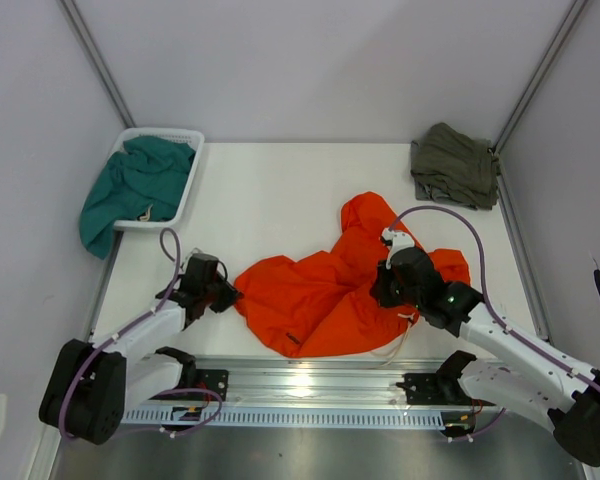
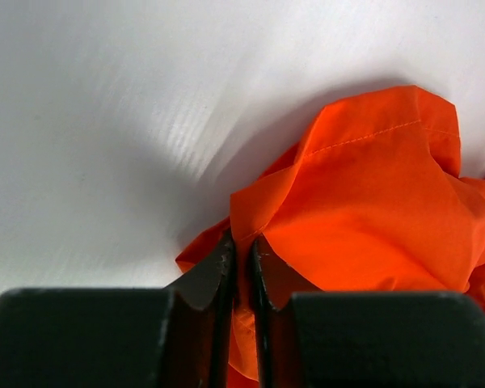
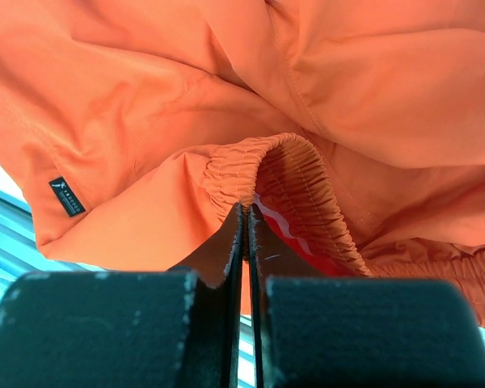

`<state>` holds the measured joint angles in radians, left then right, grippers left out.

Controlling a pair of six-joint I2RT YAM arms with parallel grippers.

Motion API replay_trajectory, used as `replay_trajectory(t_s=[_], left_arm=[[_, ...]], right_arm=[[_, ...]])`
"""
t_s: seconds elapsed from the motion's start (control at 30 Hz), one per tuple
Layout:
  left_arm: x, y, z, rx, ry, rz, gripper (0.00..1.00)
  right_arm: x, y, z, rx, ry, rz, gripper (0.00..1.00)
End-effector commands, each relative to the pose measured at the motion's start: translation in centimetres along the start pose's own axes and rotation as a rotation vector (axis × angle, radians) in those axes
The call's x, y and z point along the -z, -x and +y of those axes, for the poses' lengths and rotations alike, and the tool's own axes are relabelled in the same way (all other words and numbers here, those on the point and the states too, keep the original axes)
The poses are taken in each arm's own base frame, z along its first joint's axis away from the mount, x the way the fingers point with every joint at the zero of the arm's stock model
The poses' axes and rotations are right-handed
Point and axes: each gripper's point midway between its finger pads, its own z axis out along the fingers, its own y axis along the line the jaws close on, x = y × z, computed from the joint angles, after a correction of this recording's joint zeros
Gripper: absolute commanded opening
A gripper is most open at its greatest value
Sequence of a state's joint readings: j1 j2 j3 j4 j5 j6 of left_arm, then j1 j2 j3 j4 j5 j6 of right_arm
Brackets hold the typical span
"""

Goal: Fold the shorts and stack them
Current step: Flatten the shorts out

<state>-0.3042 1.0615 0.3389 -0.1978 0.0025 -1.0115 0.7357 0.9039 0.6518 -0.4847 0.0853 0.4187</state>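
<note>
At the far left corner of the desk, a white slatted plastic basket [image 1: 192, 178] holds a crumpled teal fabric garment [image 1: 130, 190], part of which spills over the basket's left rim.

Nearer and to the right, the left hand [image 1: 230, 295] lies low at the left edge of the bright orange soft fabric shorts [image 1: 320, 295]. In the left wrist view, its two dark fingers are clenched on a thin fold of the orange cloth [image 2: 372, 202], with only a narrow slit between them [image 2: 241, 259].

The shorts lie rumpled in the middle of the desk, near the front edge. One part reaches back toward the far side and the rest spreads wide toward the front. A small dark rectangular tag [image 1: 292, 340] sits close to the near hem.

The right hand [image 1: 388, 285] is raised over the right part of the shorts. In the right wrist view, it is closed [image 3: 244, 226] on the gathered elastic waistband [image 3: 299, 174], which arches just above the fingertips. The dark tag [image 3: 67, 196] shows at the left of that view.

At the far right corner lies a folded olive-green fabric garment [image 1: 455, 165], well apart from the orange shorts.

The smooth white desk [image 1: 280, 190] is enclosed by pale grey walls [image 1: 310, 60]. A silver metal rail [image 1: 310, 385] runs along its near edge, between the arm bases.
</note>
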Motion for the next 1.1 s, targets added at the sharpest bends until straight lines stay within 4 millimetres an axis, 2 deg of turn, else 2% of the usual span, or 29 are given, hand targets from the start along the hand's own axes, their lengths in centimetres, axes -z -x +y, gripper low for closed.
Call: replay_trajectory(t_s=[0.0,0.07,0.13,0.17,0.23,0.27,0.3,0.33,0.37,0.43,0.47,0.5,0.53,0.6,0.63,0.67,0.7,0.73,0.77,0.8,0.83,0.87,0.9,0.97,1.0,1.03,1.07], left_arm=[[0.8,0.7,1.3,-0.034,0.064,-0.031,0.14],[1.7,2.1,0.4,-0.051,0.059,-0.079,0.12],[2.5,3.0,0.4,-0.082,0.089,-0.11,0.09],[3.3,4.5,-1.1,-0.109,0.064,-0.149,0.09],[4.1,5.7,-0.9,-0.153,0.115,-0.186,0.06],[5.4,7.3,-2.5,-0.189,0.119,-0.213,0.03],[5.8,8.0,-2.7,-0.208,0.138,-0.225,0.01],[6.1,8.6,-2.9,-0.222,0.155,-0.237,0.0],[7.1,10.2,-4.2,-0.248,0.149,-0.278,0.0],[8.5,12.7,-6.0,-0.239,0.133,-0.322,0.0],[8.7,13.1,-6.6,-0.248,0.11,-0.311,0.0],[9.2,14.2,-7.6,-0.242,0.086,-0.319,0.0],[10.2,16.1,-8.4,-0.217,0.064,-0.351,0.0],[10.7,17.4,-9.0,-0.223,0.051,-0.348,0.0],[12.2,20.1,-10.6,-0.221,0.031,-0.394,0.0],[12.3,20.4,-10.4,-0.219,0.049,-0.374,0.0],[13.5,22.0,-11.8,-0.222,0.026,-0.402,0.0],[13.9,23.9,-12.6,-0.224,0.027,-0.414,0.0],[13.8,24.1,-12.5,-0.221,0.043,-0.389,0.0],[15.4,25.8,-14.0,-0.218,0.002,-0.417,0.0],[15.8,27.1,-15.3,-0.219,-0.016,-0.422,0.0],[17.2,27.6,-16.5,-0.22,-0.037,-0.426,0.0],[17.5,27.8,-17.0,-0.221,-0.051,-0.419,0.0],[19.9,28.0,-19.2,-0.231,-0.127,-0.433,0.0],[20.7,28.0,-19.5,-0.232,-0.139,-0.442,0.0],[21.5,28.0,-19.5,-0.233,-0.14,-0.454,0.0],[23.4,28.0,-19.9,-0.241,-0.159,-0.487,0.0]], right_arm=[[0.2,1.1,0.6,-0.013,0.021,-0.047,0.0],[0.4,1.7,0.4,-0.018,0.008,-0.067,0.0],[1.2,3.2,0.3,-0.029,-0.013,-0.122,0.0],[1.6,4.0,0.3,-0.033,-0.017,-0.152,0.0],[3.4,6.8,0.3,-0.044,-0.032,-0.25,0.0],[4.3,8.0,0.4,-0.036,-0.031,-0.293,0.0],[5.2,9.2,0.4,-0.036,-0.034,-0.342,0.0],[7.1,11.0,1.0,-0.043,-0.005,-0.422,0.0],[8.2,12.6,1.4,-0.048,0.022,-0.493,0.0],[10.7,14.4,2.0,-0.034,0.072,-0.608,0.0],[11.9,15.6,2.6,-0.034,0.105,-0.673,0.0],[12.6,16.2,2.7,-0.015,0.11,-0.709,0.0],[13.5,16.9,2.8,-0.011,0.118,-0.749,0.0],[16.0,18.6,3.0,0.007,0.134,-0.856,0.0],[17.6,19.7,3.4,0.006,0.16,-0.926,0.0],[18.9,20.2,4.0,0.026,0.197,-0.969,0.0],[19.8,20.5,4.4,0.046,0.22,-1.003,0.0],[21.7,21.8,5.0,0.075,0.243,-1.089,0.0],[22.4,22.2,5.5,0.099,0.266,-1.111,0.0],[22.9,22.6,5.8,0.133,0.264,-1.134,0.0],[23.7,23.2,6.2,0.152,0.274,-1.16,0.0],[25.3,23.9,7.1,0.182,0.312,-1.187,0.0],[25.5,24.3,7.7,0.205,0.326,-1.186,0.0],[27.1,24.6,8.9,0.237,0.385,-1.212,0.0],[28.7,24.9,9.4,0.246,0.415,-1.238,0.0],[29.1,24.9,9.5,0.252,0.424,-1.241,0.0],[29.7,24.6,10.2,0.273,0.468,-1.238,0.0]])
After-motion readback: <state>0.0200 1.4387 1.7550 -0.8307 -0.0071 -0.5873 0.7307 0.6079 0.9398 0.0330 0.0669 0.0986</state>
